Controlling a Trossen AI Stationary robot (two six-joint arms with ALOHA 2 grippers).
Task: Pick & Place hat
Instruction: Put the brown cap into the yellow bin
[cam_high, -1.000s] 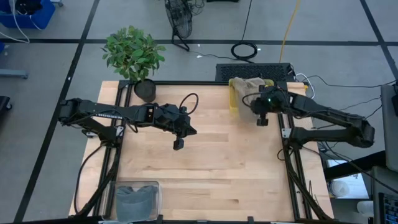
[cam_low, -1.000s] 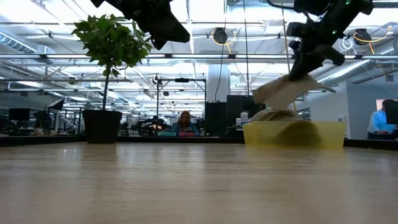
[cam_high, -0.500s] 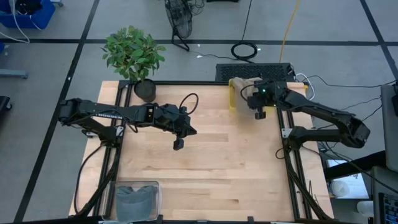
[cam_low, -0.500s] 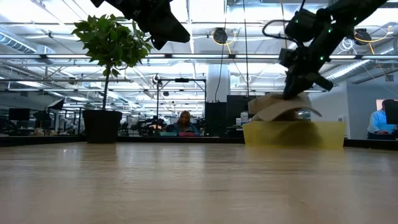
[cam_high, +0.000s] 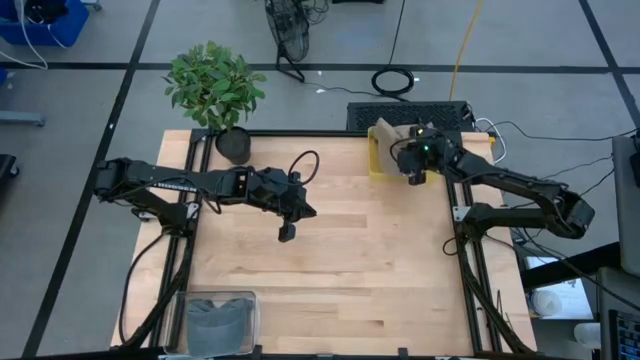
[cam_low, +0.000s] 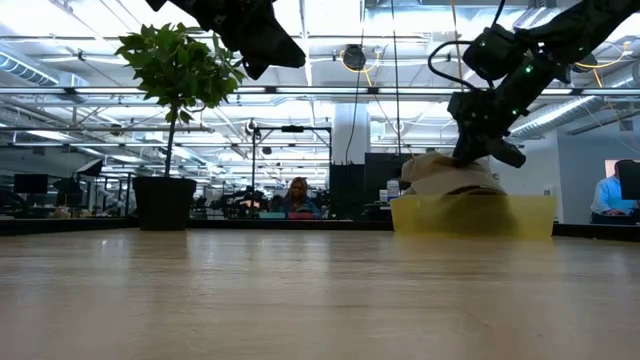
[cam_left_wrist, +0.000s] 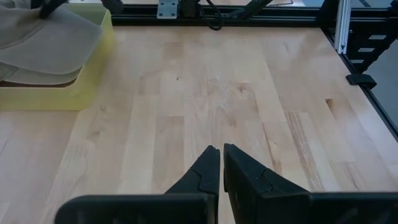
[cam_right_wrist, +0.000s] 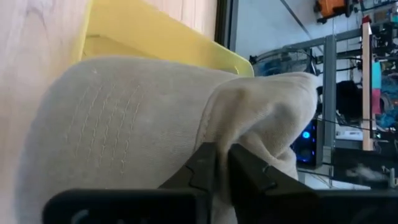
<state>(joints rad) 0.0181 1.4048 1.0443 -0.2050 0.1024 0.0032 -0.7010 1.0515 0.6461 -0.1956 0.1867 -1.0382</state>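
The hat (cam_high: 386, 134) is a beige cap; it sits in the yellow bin (cam_high: 374, 166) at the table's far right, its crown standing above the rim in the low view (cam_low: 448, 176). My right gripper (cam_high: 414, 172) is over the bin, starting to open on the hat (cam_right_wrist: 124, 124). My left gripper (cam_high: 287, 232) hangs shut above the middle of the table, fingertips together (cam_left_wrist: 219, 150). It touches nothing. Its wrist view shows the hat (cam_left_wrist: 43, 40) in the bin (cam_left_wrist: 68, 93). My right gripper (cam_right_wrist: 222, 150) has a bunched fold of the hat's cloth (cam_right_wrist: 249, 118) between its two fingers. In the low view the fingers (cam_low: 478, 152) come slanting down from above. The hat's underside rests in the yellow bin (cam_low: 470, 215), the brim side spread flat.
A potted plant (cam_high: 214, 88) stands at the far left corner. A clear bin with dark grey cloth (cam_high: 220, 318) sits at the near left edge. Bare wood (cam_high: 350, 260) lies between the arms. People sit in the room behind (cam_low: 297, 197).
My right gripper has moved toward the far edge and down over the yellow bin, and is starting to open on the hat. Part of the hat hung tilted above the bin a second ago; now it has settled into the bin and lies level.
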